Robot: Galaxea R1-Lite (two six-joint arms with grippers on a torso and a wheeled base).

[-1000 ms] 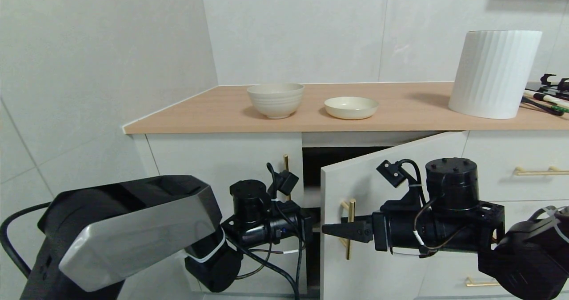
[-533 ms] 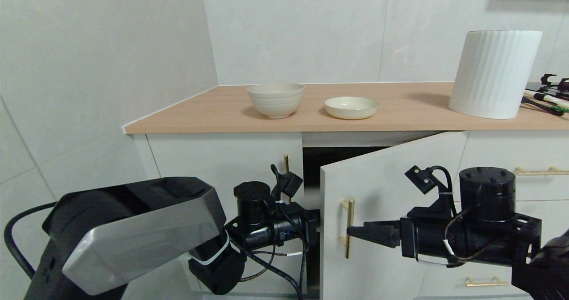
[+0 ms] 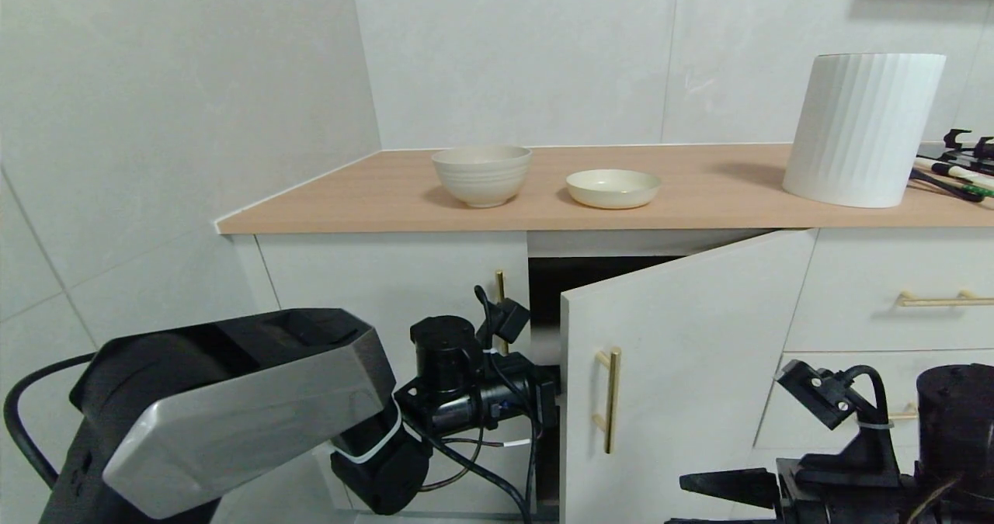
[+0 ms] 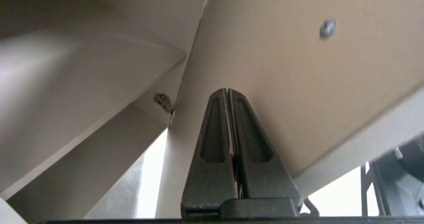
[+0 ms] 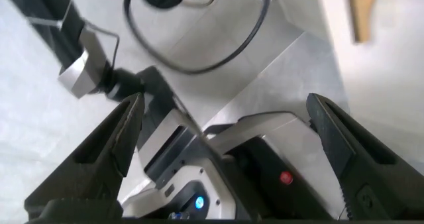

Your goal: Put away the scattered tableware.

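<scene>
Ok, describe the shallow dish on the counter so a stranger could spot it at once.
Start at the wooden countertop. Two cream pieces sit toward its left end; the dish is the right one, beside the bowl. It is low and wide, the bowl tall and ribbed.

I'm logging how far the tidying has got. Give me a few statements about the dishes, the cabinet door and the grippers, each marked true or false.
The bowl and the shallow dish sit on the countertop. True.
The cabinet door is fully closed. False: it stands ajar.
The left gripper is shut with nothing in it. True.
The right gripper grips the door handle. False: it is open, lower than the handle and apart from it.
</scene>
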